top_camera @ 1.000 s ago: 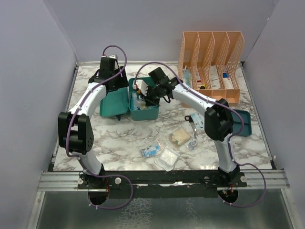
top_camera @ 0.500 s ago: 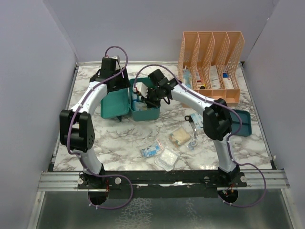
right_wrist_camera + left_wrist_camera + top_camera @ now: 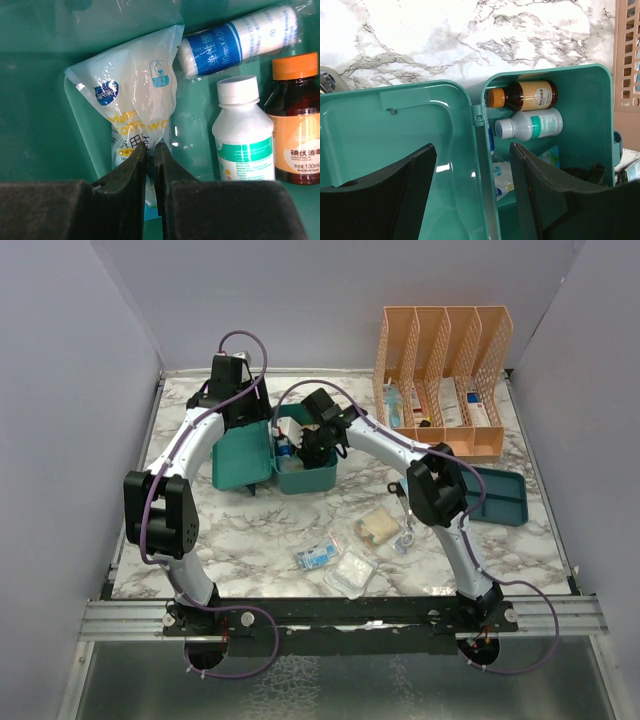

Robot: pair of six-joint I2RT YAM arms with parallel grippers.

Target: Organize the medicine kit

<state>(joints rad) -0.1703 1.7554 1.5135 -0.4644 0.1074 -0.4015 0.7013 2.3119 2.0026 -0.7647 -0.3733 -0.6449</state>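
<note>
The teal medicine kit (image 3: 305, 478) lies open at the table's middle back, its lid (image 3: 238, 455) folded out to the left. In the left wrist view my left gripper (image 3: 472, 192) is open, its jaws astride the kit's hinge edge (image 3: 479, 150) without touching it. My right gripper (image 3: 151, 150) is down inside the kit's base, shut on a white plastic cotton bag (image 3: 135, 95). Beside the bag lie a blue-labelled bandage roll (image 3: 235, 42), a white bottle (image 3: 242, 135) and a brown bottle with an orange cap (image 3: 295, 130).
A tall orange mesh organizer (image 3: 445, 350) stands at the back right. A flat teal tray (image 3: 500, 495) lies right of the right arm. Loose packets (image 3: 318, 555) (image 3: 352, 572) (image 3: 380, 525) and a small item (image 3: 405, 495) lie in front of the kit.
My right gripper has moved left and down into the kit's base with the white bag. The left arm has barely moved.
</note>
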